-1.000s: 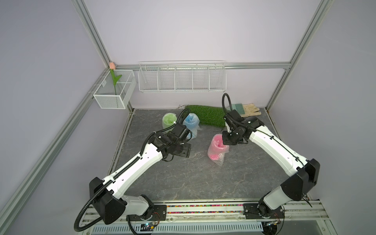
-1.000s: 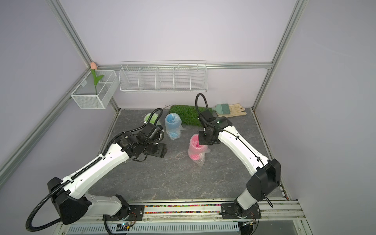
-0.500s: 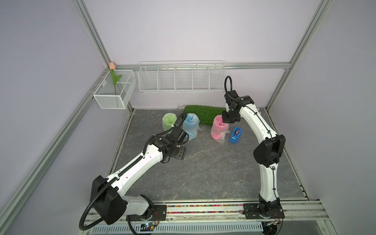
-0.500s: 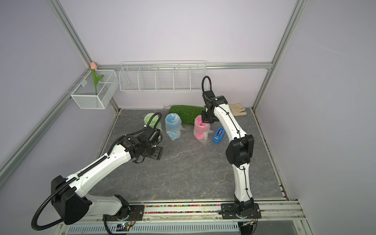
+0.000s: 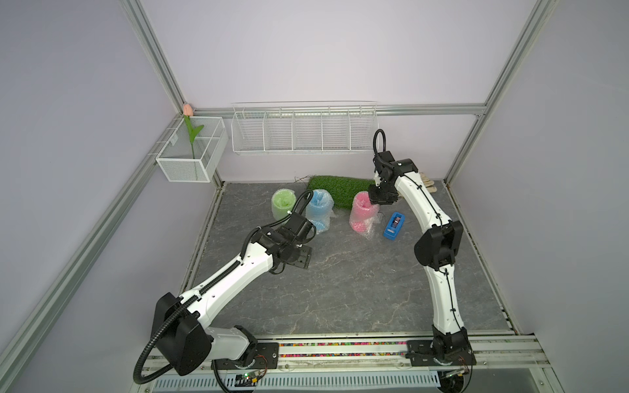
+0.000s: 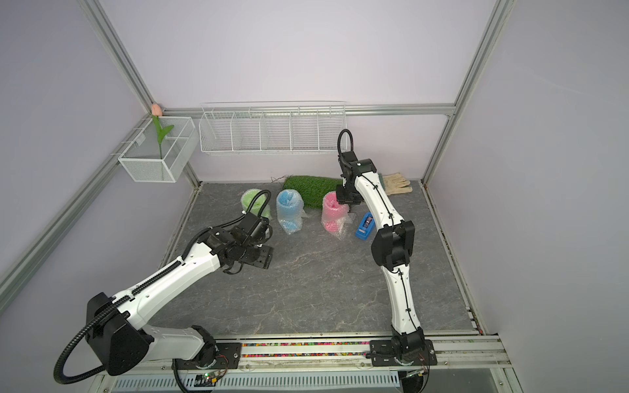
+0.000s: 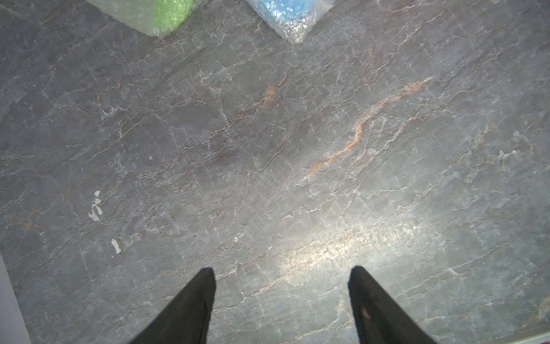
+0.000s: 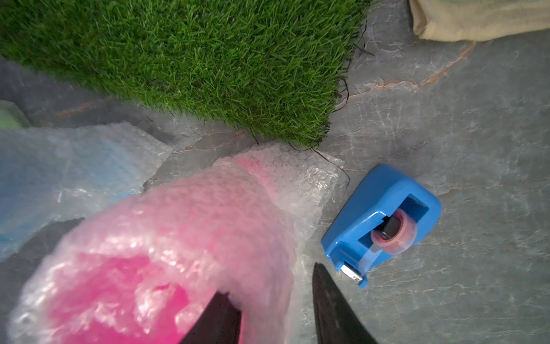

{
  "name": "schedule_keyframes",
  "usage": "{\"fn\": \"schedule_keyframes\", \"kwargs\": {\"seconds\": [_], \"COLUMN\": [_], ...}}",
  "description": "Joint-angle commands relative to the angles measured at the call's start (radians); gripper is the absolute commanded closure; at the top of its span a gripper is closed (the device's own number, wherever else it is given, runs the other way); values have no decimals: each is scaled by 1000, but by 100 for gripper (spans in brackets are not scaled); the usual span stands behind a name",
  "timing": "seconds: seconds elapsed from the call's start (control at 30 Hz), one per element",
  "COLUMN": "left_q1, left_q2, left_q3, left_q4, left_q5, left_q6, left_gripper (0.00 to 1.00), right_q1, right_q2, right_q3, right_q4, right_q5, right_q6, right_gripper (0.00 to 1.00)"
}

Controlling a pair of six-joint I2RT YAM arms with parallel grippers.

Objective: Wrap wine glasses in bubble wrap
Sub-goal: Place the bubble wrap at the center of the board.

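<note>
Grey stone-patterned tabletop [image 5: 340,289] carries the pink goblet [image 5: 361,211], upright in its bubble wrap [image 8: 297,178] beside the tape dispenser [image 5: 394,225]. Right gripper [image 8: 268,281] straddles the rim, jaws parted; best lifted straight up, snagging nothing. Left gripper [image 7: 281,269] hovers open, empty.

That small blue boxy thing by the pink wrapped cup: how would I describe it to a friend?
Find the green artificial-grass mat at the back of the grey stone-patterned table. Near it stands a row of three bubble-wrapped plastic goblets; just past the pink goblet at one end lies the blue plastic tape dispenser. It alone is boxy, glossy, unwrapped.
</note>
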Motion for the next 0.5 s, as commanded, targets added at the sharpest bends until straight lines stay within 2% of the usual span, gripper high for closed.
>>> {"fn": "schedule_keyframes", "kwargs": {"seconds": [0.0, 0.23, 0.3, 0.37, 0.47], "left_q1": [5, 75, 106, 132, 190], "left_q2": [8, 48, 50, 36, -2], "left_q3": [21, 35, 29, 11, -44], "left_q4": [-3, 44, 74, 108, 187], "left_q5": [-44, -83, -88, -118, -165], "left_q6": [-21, -30, -33, -34, -36], "left_gripper": [25, 18, 12, 1, 1], "right_q1": [-17, -51, -65, -83, -115], "right_q2": [-47, -172, -243, -322, -459], "right_q3": [52, -23, -111, -227, -445], "right_q4": [-45, -25, 12, 70, 187], "right_q5": [-19, -8, 14, 38, 78], "right_q6": [0, -45, -71, -93, -116], "right_gripper": [51, 36, 30, 23, 6]}}
